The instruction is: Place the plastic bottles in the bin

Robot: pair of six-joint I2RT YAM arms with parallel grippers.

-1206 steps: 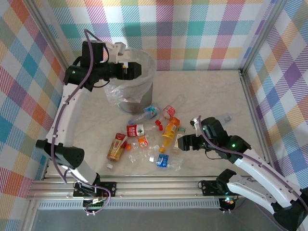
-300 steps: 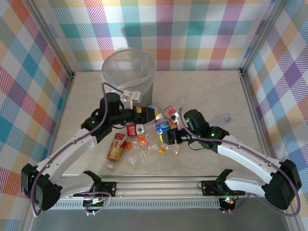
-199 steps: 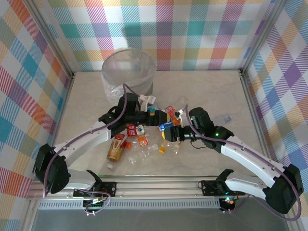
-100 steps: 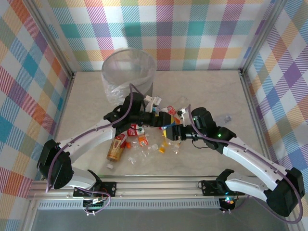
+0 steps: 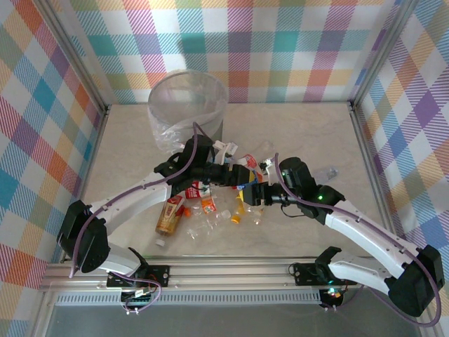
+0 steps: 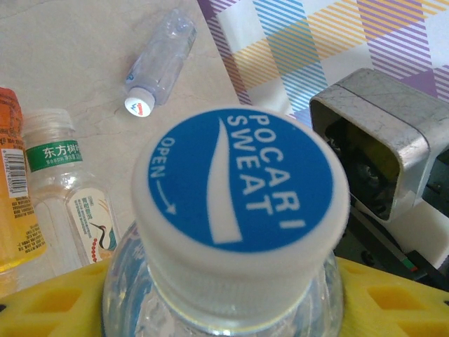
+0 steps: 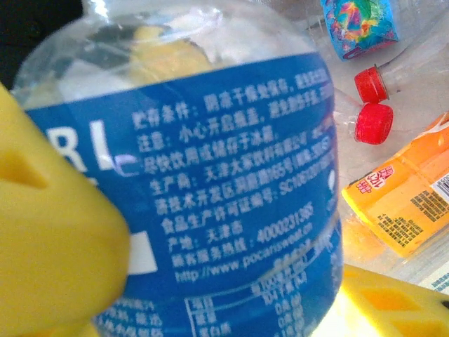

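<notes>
Bottles [image 5: 168, 214] lie in a loose heap on the marble table [image 5: 302, 133], just near of the grey bin [image 5: 212, 132], which stands at the back, left of centre, with its clear liner bag spilling over the rim. Above the right side of the heap the two arms meet. The left gripper [image 5: 237, 173] and the right gripper [image 5: 254, 192] are both at one blue-labelled Pocari Sweat bottle [image 5: 245, 183], held apart from the bin.

The overhead view is too small to show either grip, but the wrist cameras show both. The left wrist view looks straight onto the blue-and-white cap [image 6: 238, 186], with yellow pads [image 6: 393, 298] against the clear shoulder on both sides, so that gripper is narrowed onto the neck end. The right wrist view shows the blue label [image 7: 231, 196] with white print and yellow pads [image 7: 56, 232] hard against the body on either side, likewise clamped.

Beyond the cap, the left wrist view picks out a clear bottle with a white cap [image 6: 160, 64] lying alone, a green-labelled bottle [image 6: 66, 189] and an orange bottle [image 6: 14, 203]. The right wrist view shows two red caps [image 7: 374, 121] and the same orange bottle [image 7: 403, 210].
</notes>
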